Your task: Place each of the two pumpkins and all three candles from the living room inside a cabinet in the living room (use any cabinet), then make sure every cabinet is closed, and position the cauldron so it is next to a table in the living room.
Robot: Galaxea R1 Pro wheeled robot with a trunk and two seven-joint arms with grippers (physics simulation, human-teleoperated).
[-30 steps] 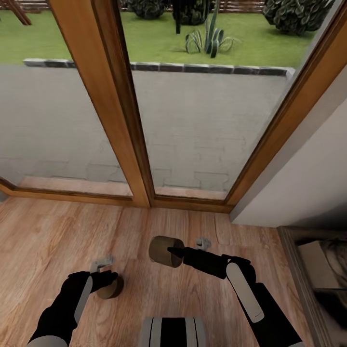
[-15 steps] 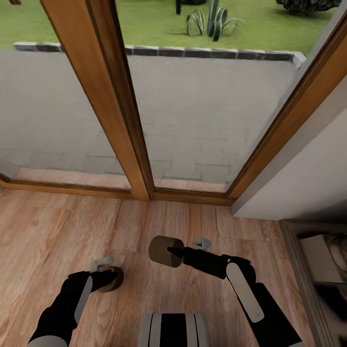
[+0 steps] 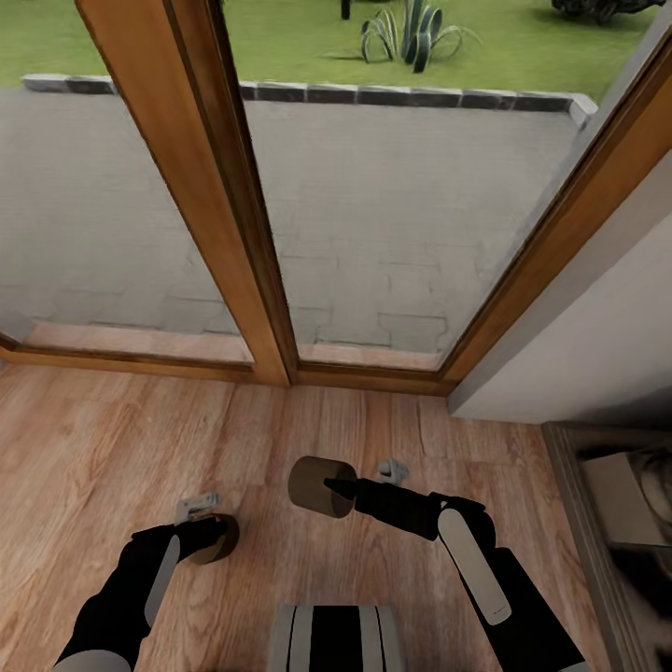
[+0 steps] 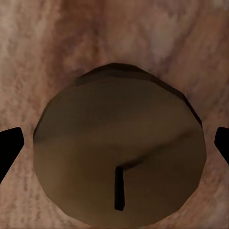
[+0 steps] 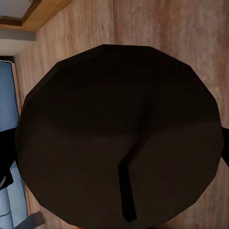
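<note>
Nearest, over the light wooden plank floor (image 3: 84, 448), the left gripper (image 3: 217, 537) holds its black fingers (image 4: 9, 148) open on either side of a stubby tan-grey cylinder candle (image 3: 213, 543), wick end up toward the wrist camera. A little further out, the right gripper (image 3: 329, 485) grips a second tan-grey candle (image 3: 320, 486), held tilted above the planks. Beyond, the brown wooden frame (image 3: 233, 215) of the glazed door stands; outside are grey paving (image 3: 392, 205) and grass.
</note>
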